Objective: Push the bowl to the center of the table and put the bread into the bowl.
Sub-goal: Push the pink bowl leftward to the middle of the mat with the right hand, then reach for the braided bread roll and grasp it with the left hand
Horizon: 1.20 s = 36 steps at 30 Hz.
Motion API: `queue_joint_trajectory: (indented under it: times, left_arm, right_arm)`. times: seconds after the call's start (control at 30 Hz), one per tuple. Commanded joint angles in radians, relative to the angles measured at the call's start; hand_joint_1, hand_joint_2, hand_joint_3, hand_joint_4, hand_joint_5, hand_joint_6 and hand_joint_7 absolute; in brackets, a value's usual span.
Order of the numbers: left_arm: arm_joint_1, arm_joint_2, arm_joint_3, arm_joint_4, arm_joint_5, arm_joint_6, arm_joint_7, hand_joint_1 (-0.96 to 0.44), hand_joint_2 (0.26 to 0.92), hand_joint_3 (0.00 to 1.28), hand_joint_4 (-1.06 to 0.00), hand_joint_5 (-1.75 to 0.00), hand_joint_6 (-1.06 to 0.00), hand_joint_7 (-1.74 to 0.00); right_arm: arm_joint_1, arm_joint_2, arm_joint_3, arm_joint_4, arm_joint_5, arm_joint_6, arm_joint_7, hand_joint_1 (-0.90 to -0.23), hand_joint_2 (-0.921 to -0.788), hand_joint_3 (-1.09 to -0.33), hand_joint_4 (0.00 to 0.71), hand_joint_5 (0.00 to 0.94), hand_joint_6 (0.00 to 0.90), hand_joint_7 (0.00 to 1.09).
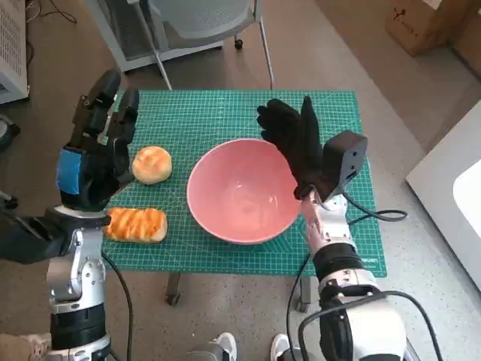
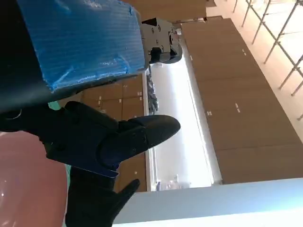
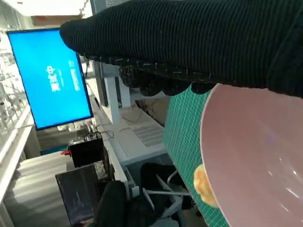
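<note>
Nearest the head camera, two pale forearms are rising from the bottom edge, one to each side of the green cutting mat [image 1: 225,113] that is covering the small table. On the robot's right, the gloved right hand [image 1: 294,147] is standing edge-on with its fingers straight, lying flat against the outer right rim of the pink bowl [image 1: 242,189]; it is gripping nothing, and that blade-like pose suits shoving the bowl sideways rather than lifting it. Seen from the right wrist, the glove is lying along the bowl's rim, though whether it is truly touching is hard to tell. The bowl is already sitting close to the middle of the mat, so the pushing step looks nearly or fully done. The left hand [image 1: 96,154], blue tape across its back, is hovering raised with its fingers spread and empty, above the mat's left side and just beside the round bun [image 1: 152,164]; it is probably waiting there so it can come down on the bread once the bowl is settling. A second piece, the braided loaf [image 1: 135,224], is lying near the mat's front left edge, close to the left wrist. Neither piece of bread is in the bowl yet.
</note>
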Motion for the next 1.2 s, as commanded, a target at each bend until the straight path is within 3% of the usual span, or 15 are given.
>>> queue_joint_trajectory:
  times: [0.03,0.37,0.57,0.83,1.03,1.1,1.2]
  left_arm:
    - [0.018,0.005,0.009,-0.024,-0.002,-0.013,0.004,-0.69,0.921,0.67,-0.05,-0.06,0.00,-0.48]
    - [0.026,0.003,0.018,-0.030,-0.005,-0.021,0.006,-0.70,0.921,0.67,-0.05,-0.06,0.00,-0.48]
    - [0.029,0.009,0.021,-0.059,-0.002,-0.014,0.015,-0.70,0.921,0.66,-0.06,-0.06,0.00,-0.48]
    - [0.051,0.044,0.034,-0.119,0.022,-0.017,0.016,-0.68,0.921,0.56,-0.07,-0.06,0.00,-0.51]
    - [0.096,0.130,0.047,-0.208,0.130,-0.028,0.024,-0.64,0.921,0.40,-0.08,-0.05,0.00,-0.54]
    - [0.122,0.197,0.057,-0.246,0.174,-0.021,-0.002,-0.62,0.921,0.36,-0.08,-0.05,0.00,-0.53]
    - [0.147,0.254,0.070,-0.280,0.187,-0.003,-0.030,-0.56,0.883,0.27,-0.09,-0.05,0.00,-0.51]
  right_arm:
    - [-0.004,-0.033,-0.004,-0.002,0.002,0.001,0.013,-0.542,-0.921,-0.659,0.193,0.000,0.295,0.01]
    - [-0.007,-0.110,0.013,-0.057,-0.015,-0.133,0.032,-0.565,-0.921,-0.649,0.215,0.010,0.316,0.02]
    - [0.000,-0.142,0.006,-0.107,0.008,-0.238,0.092,-0.579,-0.921,-0.637,0.233,0.014,0.328,0.03]
    - [0.045,-0.170,0.024,-0.236,0.039,-0.327,0.191,-0.622,-0.921,-0.583,0.254,0.015,0.323,0.02]
    - [0.087,-0.179,0.041,-0.335,0.058,-0.350,0.232,-0.620,-0.921,-0.568,0.256,0.012,0.315,0.02]
    - [0.100,-0.184,0.046,-0.361,0.062,-0.363,0.239,-0.616,-0.921,-0.567,0.256,0.011,0.315,0.02]
    - [0.112,-0.185,0.051,-0.384,0.067,-0.370,0.244,-0.602,-0.921,-0.566,0.259,0.011,0.317,0.02]
